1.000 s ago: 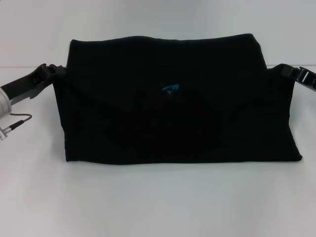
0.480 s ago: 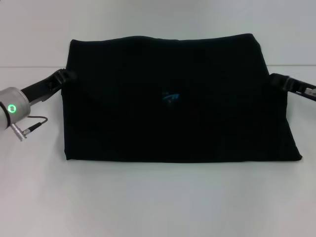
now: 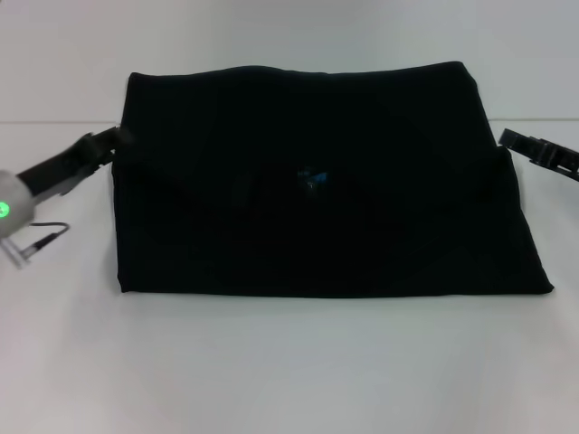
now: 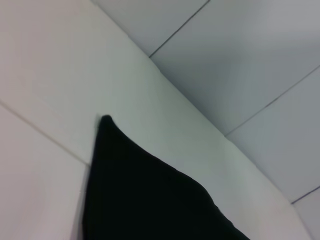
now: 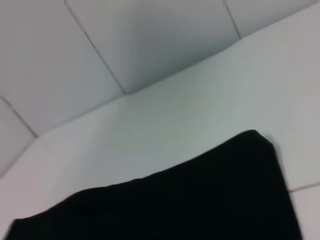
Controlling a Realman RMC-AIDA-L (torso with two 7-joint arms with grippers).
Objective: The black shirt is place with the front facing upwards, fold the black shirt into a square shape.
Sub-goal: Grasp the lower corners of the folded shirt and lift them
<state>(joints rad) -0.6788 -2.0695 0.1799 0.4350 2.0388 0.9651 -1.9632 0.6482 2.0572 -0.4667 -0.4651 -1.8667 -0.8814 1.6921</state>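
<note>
We see the black shirt [image 3: 326, 181] folded, long side running left to right across the white table [image 3: 289, 371], small blue neck label [image 3: 314, 177] unreadable, left gripper [image 3: 107, 143] at its left edge, right gripper [image 3: 520, 142] at its right edge, we cannot tell either's jaw opening.

Tabletop [image 3: 289, 362]: white, matte, with a thin seam line running across its far part. Wall [image 5: 150, 40]: pale grey panels divided by thin dark joint lines, meeting the tabletop's far edge. Light: even, diffuse, soft shadows only.
</note>
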